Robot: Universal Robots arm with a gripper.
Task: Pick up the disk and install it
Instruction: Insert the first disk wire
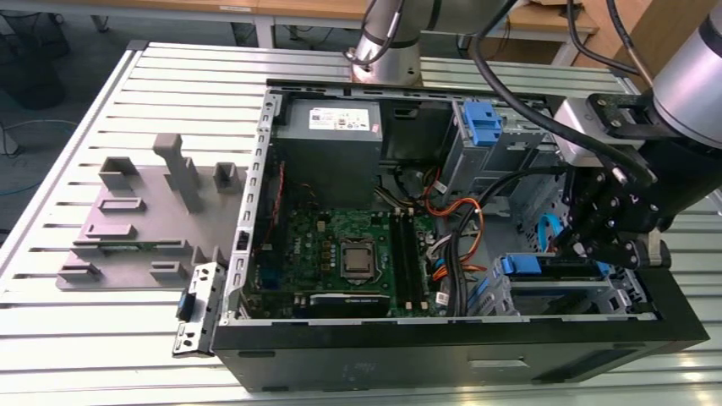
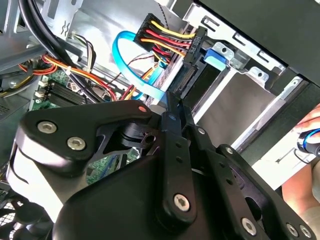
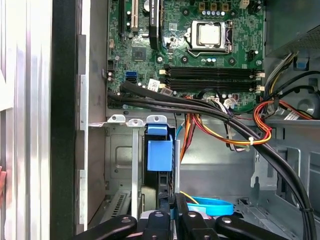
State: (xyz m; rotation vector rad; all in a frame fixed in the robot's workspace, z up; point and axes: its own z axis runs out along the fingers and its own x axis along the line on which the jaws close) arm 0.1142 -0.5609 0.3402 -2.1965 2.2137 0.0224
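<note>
- We see our gripper [image 1: 609, 245] low inside the open computer case [image 1: 451, 355], at the drive cage [image 1: 564, 292] on the exterior view's right.
- The jaws look pinched narrow on the disk [image 3: 159, 172], standing edge-on in its bay, blue carrier tab [image 3: 159, 155] towards the motherboard [image 3: 200, 50].
- That slim grip probably keeps it square to the slot, clear of the cables [image 3: 225, 125].

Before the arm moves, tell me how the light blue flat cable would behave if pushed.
Likely floppy: the light blue flat cable curves in a loose loop, so it should bend aside rather than resist. Probably light, being a thin ribbon. It may spring back, since it holds its arc unsupported.
</note>
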